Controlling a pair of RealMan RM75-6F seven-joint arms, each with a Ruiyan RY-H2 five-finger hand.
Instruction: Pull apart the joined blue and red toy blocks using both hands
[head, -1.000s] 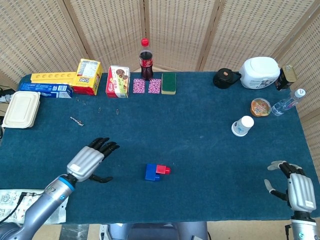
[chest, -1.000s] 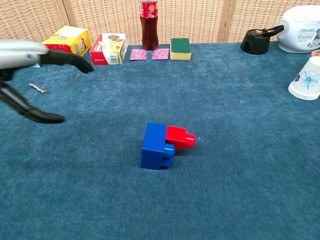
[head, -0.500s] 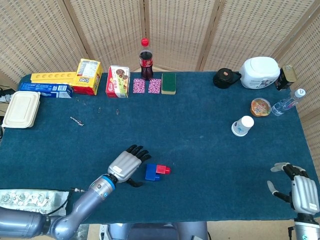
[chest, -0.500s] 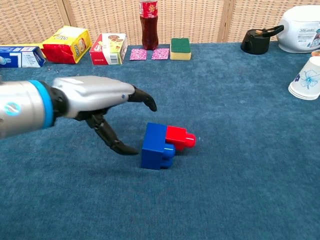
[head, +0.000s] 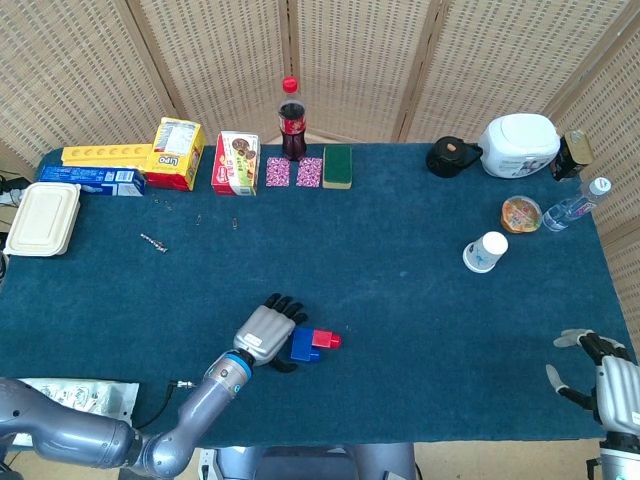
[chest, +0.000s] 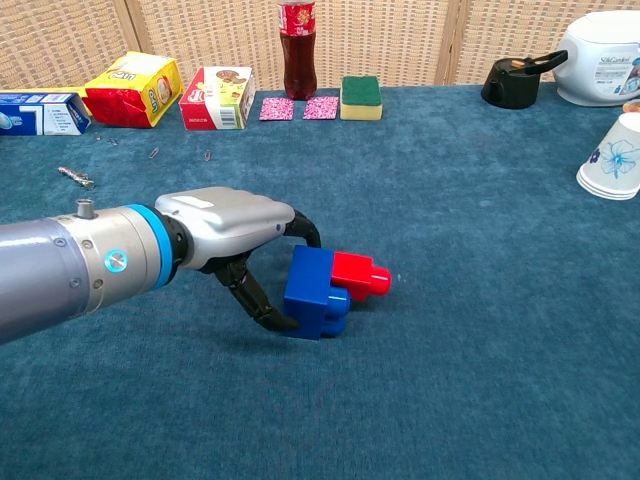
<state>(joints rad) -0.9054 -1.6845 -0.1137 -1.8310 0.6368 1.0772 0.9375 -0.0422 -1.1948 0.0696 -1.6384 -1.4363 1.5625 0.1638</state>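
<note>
The blue block and the red block lie joined on the blue cloth near the front middle, red to the right. In the head view the blue block and the red block look small. My left hand is at the blue block's left end, fingers arched over its top edge and thumb touching its lower left corner, not clamped. The head view has that left hand just left of the blocks. My right hand hovers at the front right corner, fingers spread and empty, far from the blocks.
Along the back edge stand a cola bottle, snack boxes, a sponge, a black pot and a white appliance. A paper cup sits at the right, and a lunch box at the left.
My left hand has swept right across the cloth and reached the blue block's left end. The right hand has drifted slightly right. The blocks have not moved.
</note>
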